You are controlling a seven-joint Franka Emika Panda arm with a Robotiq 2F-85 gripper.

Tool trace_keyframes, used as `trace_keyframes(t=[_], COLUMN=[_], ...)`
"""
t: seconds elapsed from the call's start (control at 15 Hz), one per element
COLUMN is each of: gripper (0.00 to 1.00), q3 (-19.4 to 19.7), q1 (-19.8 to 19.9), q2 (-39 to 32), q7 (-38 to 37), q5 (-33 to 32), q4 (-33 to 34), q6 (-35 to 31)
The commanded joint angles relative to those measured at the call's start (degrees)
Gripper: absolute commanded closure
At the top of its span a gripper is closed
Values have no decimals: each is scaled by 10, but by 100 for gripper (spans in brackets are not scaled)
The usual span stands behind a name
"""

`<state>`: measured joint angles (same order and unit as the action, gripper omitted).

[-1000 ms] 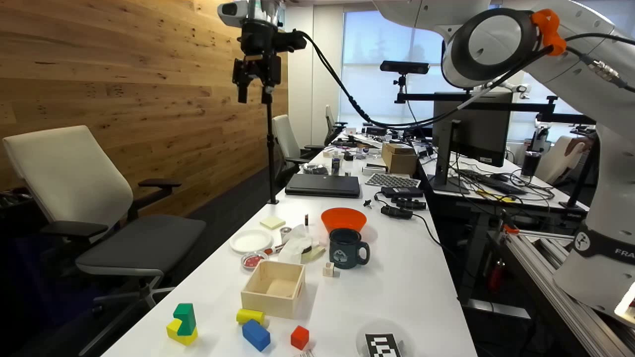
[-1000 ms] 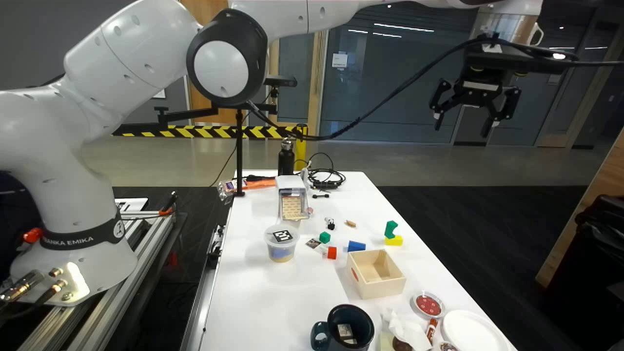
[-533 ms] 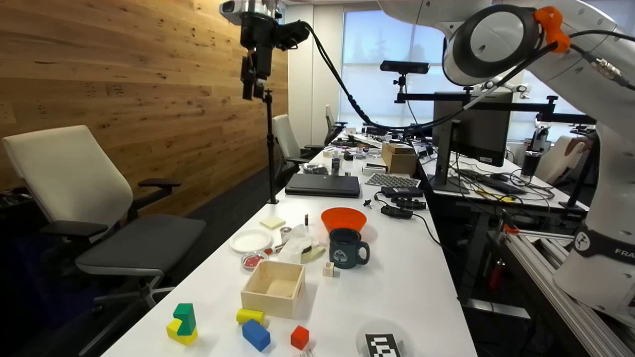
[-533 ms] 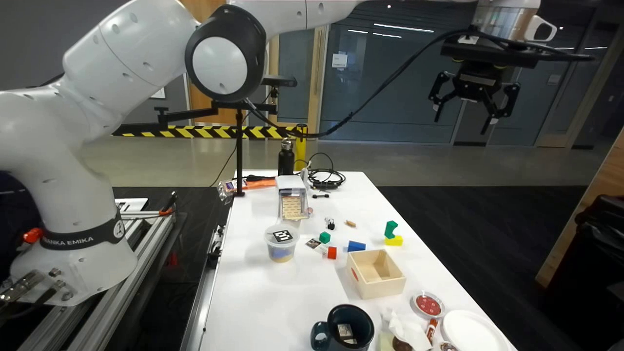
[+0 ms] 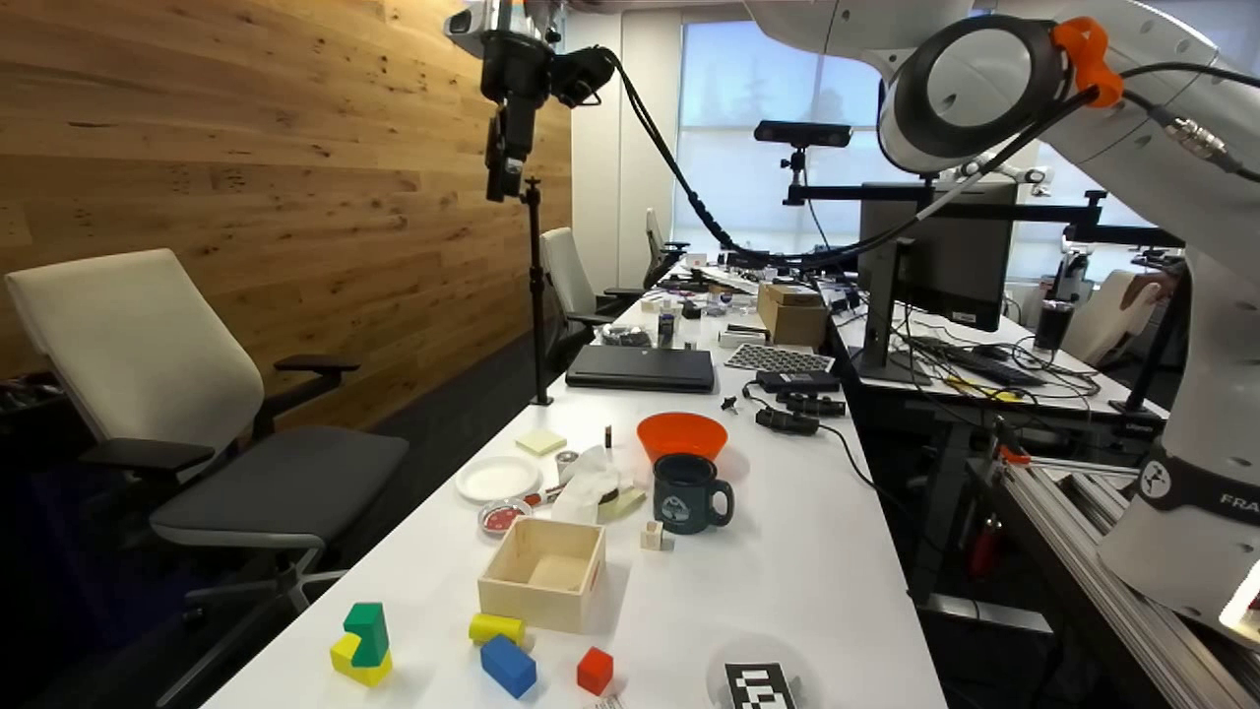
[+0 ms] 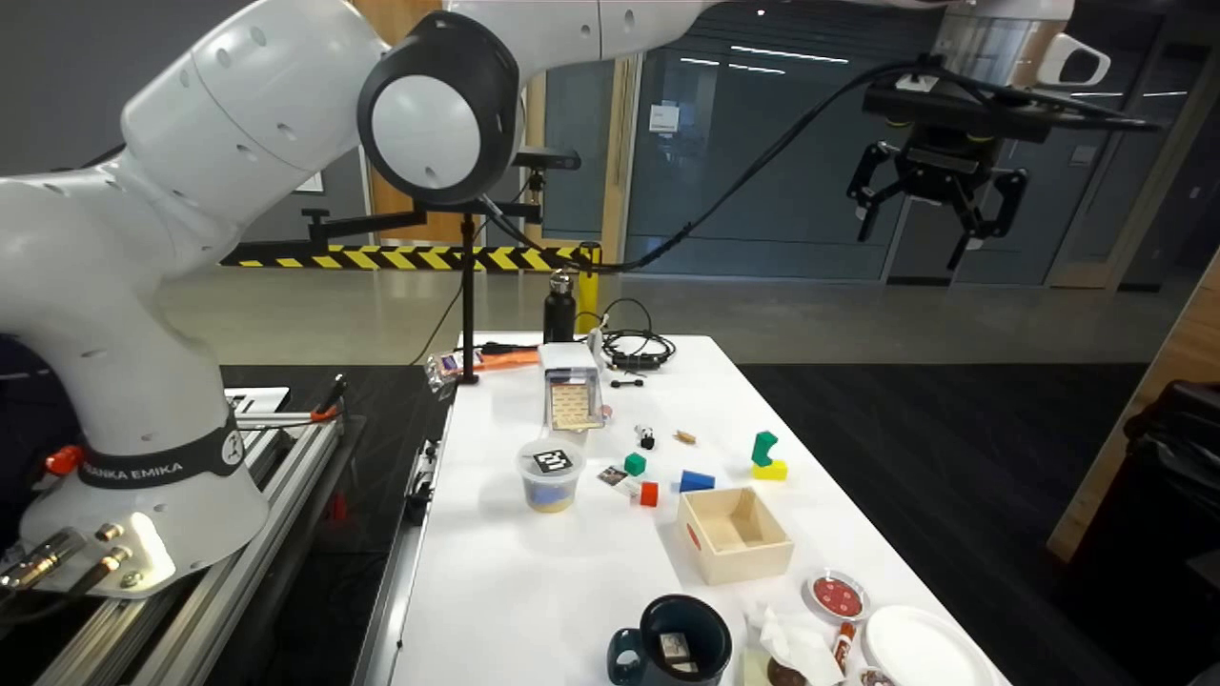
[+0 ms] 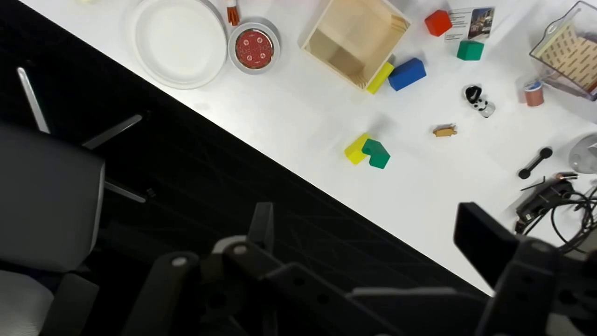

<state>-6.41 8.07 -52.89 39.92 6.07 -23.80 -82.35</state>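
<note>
Black gripper, lower wrist view: fingers spread wide, nothing held. Nearest, the green notched block stands up-frame of the finger gap, right of centre, on the yellow block; its long axis reads near upright in both exterior views. Beyond, higher in frame: blue block. The arm crosses the top of an exterior view, gripper hanging fingers-down at upper right, well above the table.

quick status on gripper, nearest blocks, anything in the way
Gripper open, empty, above table level. Green notched block overlapping yellow block in view, both ungripped. Nothing seen between them and gripper.
</note>
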Motion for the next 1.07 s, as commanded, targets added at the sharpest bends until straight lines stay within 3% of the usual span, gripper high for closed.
trace_keyframes(t=[0.0, 0.33, 0.93, 1.0], gripper=[0, 0, 0, 0], q3=[2, -3, 4, 2], q1=[1, 17, 6, 10], q2=[8, 13, 14, 2], q7=[-53, -92, 50, 14], q5=[9, 13, -17, -3], q4=[-11, -13, -17, -6], q6=[14, 44, 188, 158])
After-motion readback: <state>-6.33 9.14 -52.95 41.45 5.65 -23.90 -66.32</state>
